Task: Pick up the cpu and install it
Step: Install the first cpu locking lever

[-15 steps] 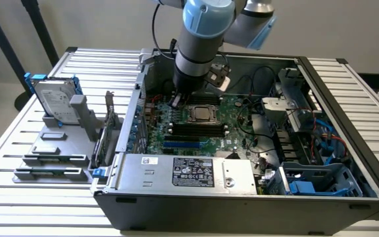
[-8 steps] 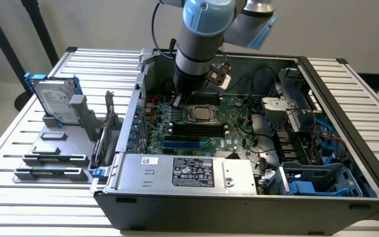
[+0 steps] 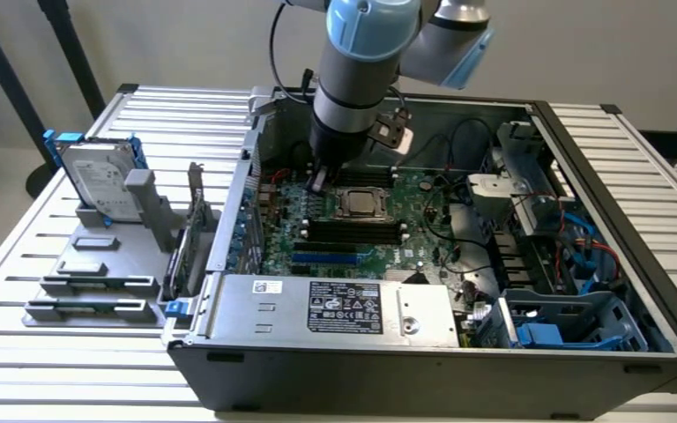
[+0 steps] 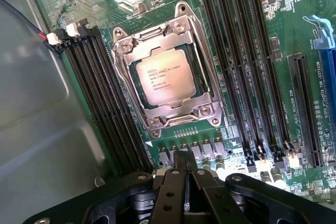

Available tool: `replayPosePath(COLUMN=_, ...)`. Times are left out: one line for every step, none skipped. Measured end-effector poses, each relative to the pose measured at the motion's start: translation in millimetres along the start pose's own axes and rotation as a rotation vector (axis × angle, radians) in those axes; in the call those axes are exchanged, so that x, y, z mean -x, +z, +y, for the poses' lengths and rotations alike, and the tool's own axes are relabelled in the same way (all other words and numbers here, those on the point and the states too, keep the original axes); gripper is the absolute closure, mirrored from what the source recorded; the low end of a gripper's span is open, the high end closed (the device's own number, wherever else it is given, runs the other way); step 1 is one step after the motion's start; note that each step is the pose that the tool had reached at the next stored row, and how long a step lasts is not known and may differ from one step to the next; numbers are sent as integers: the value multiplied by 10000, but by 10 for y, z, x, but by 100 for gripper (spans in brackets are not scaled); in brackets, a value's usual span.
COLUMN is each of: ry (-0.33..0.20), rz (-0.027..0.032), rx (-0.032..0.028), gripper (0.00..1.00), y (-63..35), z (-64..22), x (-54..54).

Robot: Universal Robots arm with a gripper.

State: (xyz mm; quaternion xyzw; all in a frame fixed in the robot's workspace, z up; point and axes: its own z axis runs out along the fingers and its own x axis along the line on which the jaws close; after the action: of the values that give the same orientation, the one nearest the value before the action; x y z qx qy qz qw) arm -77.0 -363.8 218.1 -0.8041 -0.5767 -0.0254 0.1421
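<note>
The cpu (image 4: 164,77), a small pale silver square chip, lies flat inside the metal socket frame (image 4: 157,121) on the green motherboard (image 4: 294,30). It also appears in the exterior view as the cpu (image 3: 360,203) in the middle of the open computer case (image 3: 433,370). My gripper (image 3: 318,182) hangs low over the board, just to the exterior view's left of the socket. From the wrist, the gripper (image 4: 181,157) is shut with its black fingers pressed together and nothing between them, a short way off the socket's edge.
Black memory slots (image 4: 247,66) flank the socket on both sides. A power supply (image 3: 332,304) fills the case's near side, and drive bays with blue cables (image 3: 574,256) its right. A hard drive (image 3: 98,181) stands in a grey fixture on the slatted table's left.
</note>
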Motion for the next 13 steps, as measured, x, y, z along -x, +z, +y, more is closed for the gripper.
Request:
replayPosePath(ry=-70, rz=-17, rx=10, gripper=89, y=-1, z=0, x=-1)
replayPosePath(ry=-129, rz=-32, rx=19, gripper=89, y=-2, z=0, x=-1)
replayPosePath(ry=-185, rz=-51, rx=29, gripper=89, y=-4, z=0, x=-1)
replayPosePath(ry=-232, rz=-79, rx=41, gripper=89, y=-5, z=0, x=-1)
replayPosePath(ry=-268, rz=-117, rx=57, gripper=89, y=-5, z=0, x=-2)
replayPosePath(ry=-293, rz=-166, rx=78, gripper=89, y=-6, z=2, x=-3)
replayPosePath(ry=-315, rz=-218, rx=102, gripper=89, y=-6, z=5, x=-3)
replayPosePath(ry=-332, rz=-269, rx=124, gripper=89, y=-7, z=8, x=-4)
replayPosePath(ry=-342, rz=-315, rx=150, gripper=89, y=-7, z=12, x=-6)
replayPosePath(ry=-348, rz=-362, rx=179, gripper=89, y=-8, z=16, x=-8)
replayPosePath(ry=-352, rz=-410, rx=212, gripper=89, y=-9, z=21, x=-11)
replayPosePath(ry=-360, rz=-450, rx=242, gripper=89, y=-10, z=25, x=-13)
replayPosePath(ry=-370, rz=-482, rx=271, gripper=89, y=-11, z=29, x=-15)
